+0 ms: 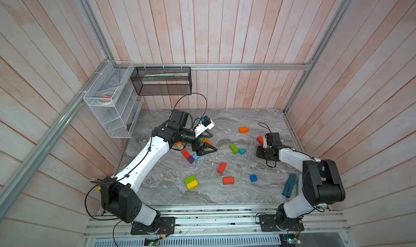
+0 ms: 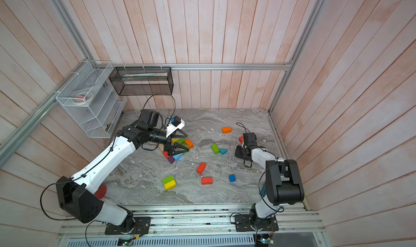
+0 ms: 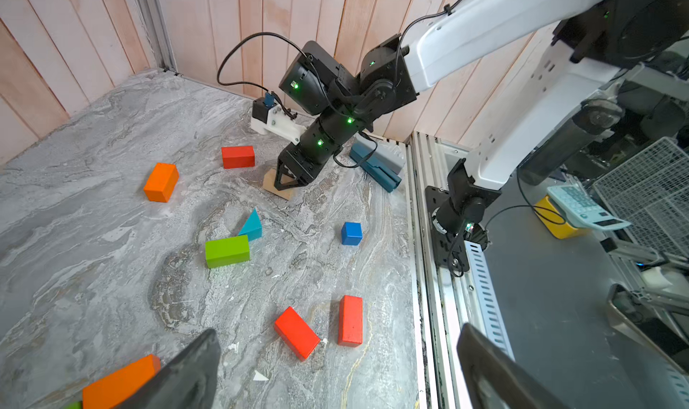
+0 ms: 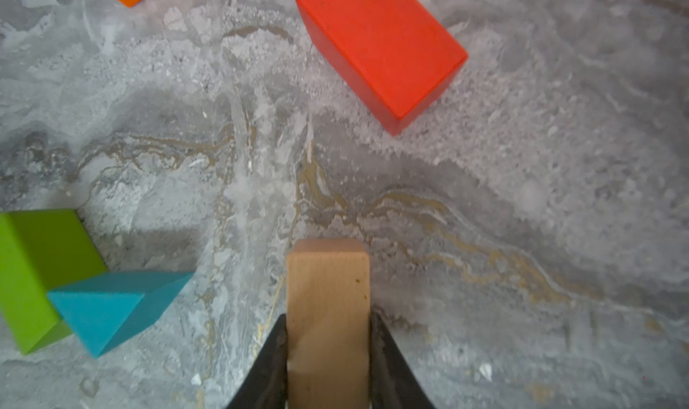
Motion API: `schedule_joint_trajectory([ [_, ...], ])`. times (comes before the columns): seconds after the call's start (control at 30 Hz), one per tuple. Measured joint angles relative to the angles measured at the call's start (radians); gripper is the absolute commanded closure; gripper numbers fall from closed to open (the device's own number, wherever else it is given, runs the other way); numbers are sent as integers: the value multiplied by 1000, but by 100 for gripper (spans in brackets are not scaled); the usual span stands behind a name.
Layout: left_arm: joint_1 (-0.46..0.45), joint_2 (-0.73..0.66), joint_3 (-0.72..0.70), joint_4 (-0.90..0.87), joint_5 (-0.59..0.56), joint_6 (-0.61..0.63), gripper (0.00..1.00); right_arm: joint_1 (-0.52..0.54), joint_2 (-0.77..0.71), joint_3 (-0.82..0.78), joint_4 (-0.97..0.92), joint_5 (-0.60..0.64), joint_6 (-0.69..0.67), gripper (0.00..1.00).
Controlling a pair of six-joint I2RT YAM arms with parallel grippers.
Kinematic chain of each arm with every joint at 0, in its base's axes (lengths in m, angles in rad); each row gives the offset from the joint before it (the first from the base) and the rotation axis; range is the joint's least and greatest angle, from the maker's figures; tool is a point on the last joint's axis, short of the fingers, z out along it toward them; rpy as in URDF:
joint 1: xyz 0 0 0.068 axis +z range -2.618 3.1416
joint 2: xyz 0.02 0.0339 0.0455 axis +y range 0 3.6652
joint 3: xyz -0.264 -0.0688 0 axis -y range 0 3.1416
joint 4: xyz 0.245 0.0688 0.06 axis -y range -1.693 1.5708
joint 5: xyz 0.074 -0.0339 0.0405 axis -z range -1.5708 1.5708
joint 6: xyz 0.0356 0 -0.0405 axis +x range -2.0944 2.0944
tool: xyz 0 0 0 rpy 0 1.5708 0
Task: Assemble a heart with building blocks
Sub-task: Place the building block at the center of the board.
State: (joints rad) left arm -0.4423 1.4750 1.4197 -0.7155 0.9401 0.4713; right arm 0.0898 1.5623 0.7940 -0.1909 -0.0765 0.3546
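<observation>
Right pincer (image 4: 328, 319) clamps tan brick (image 4: 328, 273); red brick (image 4: 380, 49), teal wedge (image 4: 112, 306) near. Left pincer (image 1: 212, 142) wide.

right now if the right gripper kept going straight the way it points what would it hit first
Probably the marbled table: the right gripper, shut on the tan block, angles steeply down at bare surface. Skimming along it instead, it would reach the red brick. Depth is hard to judge.
</observation>
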Motion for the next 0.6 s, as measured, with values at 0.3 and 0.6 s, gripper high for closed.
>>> schedule_joint_trajectory([
  [0.3, -1, -37, -23, 10, -56, -1, 0, 2, -68, -94, 78, -102, 116, 63],
  [0.6, -1, -37, -25, 22, -60, -4, 0, 13, -68, -94, 154, -147, 172, 50],
])
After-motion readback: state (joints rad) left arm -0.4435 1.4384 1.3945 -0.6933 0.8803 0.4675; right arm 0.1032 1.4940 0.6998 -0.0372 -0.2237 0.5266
